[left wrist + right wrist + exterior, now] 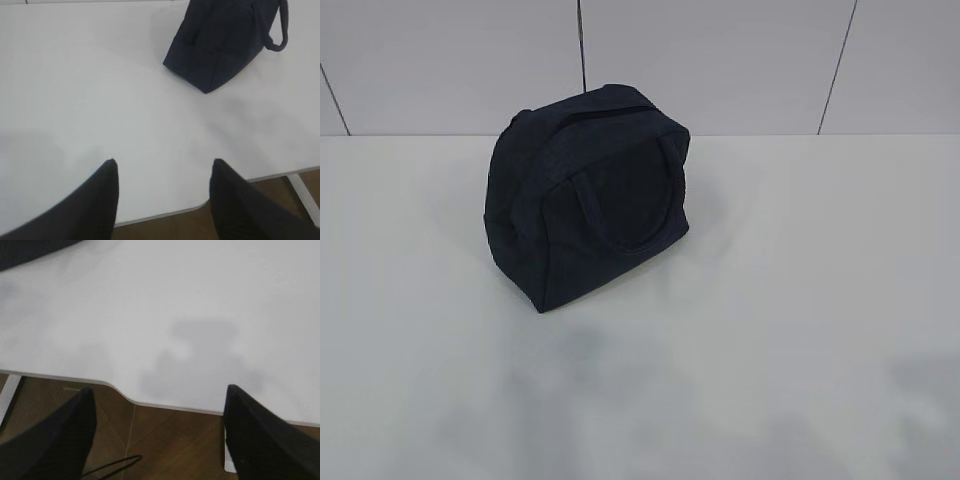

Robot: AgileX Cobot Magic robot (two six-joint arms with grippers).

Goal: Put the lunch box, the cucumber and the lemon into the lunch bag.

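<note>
Now lunch bag (588, 195) stands alone on counter (800, 330), handle facing front; top looks shut. Lunch box, cucumber, lemon out of sight. Left end effector (164, 172) and right end effector (159, 400) spread wide, empty, parked near counter's front edge, well short of bag.

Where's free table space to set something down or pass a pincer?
Only the bag sits on the table, toward the back, left of centre. Bare patches: the whole front strip between bag and near edge, the wide right side, and a narrower left side. The strip between bag and wall is tight.
</note>
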